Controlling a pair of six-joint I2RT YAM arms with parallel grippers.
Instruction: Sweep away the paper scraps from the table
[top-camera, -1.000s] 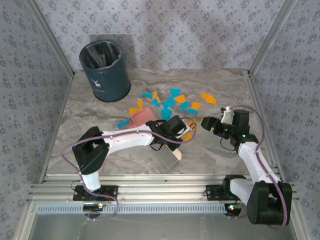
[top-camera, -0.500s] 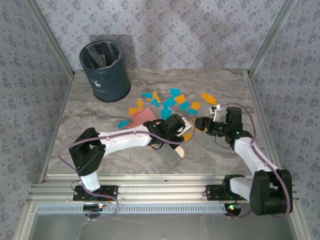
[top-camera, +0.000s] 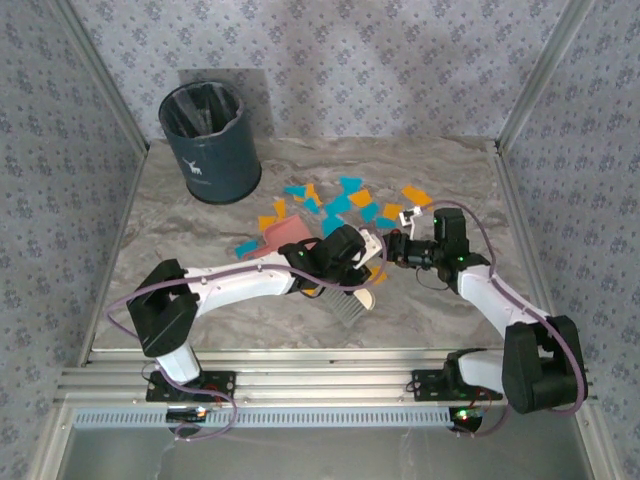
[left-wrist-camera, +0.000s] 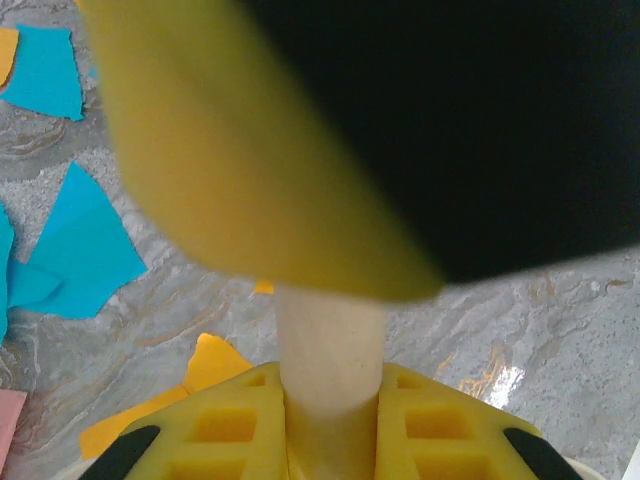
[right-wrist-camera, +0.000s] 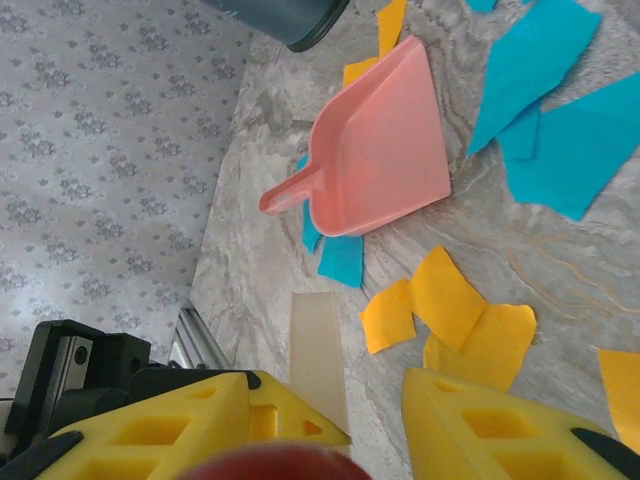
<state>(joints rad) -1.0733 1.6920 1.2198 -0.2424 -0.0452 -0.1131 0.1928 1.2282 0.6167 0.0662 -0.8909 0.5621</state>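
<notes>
Some two dozen paper scraps (top-camera: 345, 205) lie midway on the counter (top-camera: 450, 170), far and right of the pink dustpan (right-wrist-camera: 385, 150); left tool (left-wrist-camera: 330, 425) clamped on the brush (top-camera: 347, 305) handle; right tool (right-wrist-camera: 330, 420) part open, empty; advise low, flat strokes toward the dustpan.

Robot lab test cell: grey-beige marble-veined table (top-camera: 450, 170), bolted aluminium rails (top-camera: 320, 385), enclosing blue-grey patterned wall panels (top-camera: 350, 60).

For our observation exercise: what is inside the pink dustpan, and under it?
Inside, the dustpan is bare pink. A turquoise scrap pokes out beside its rear edge; whatever else lies beneath is covered.
</notes>
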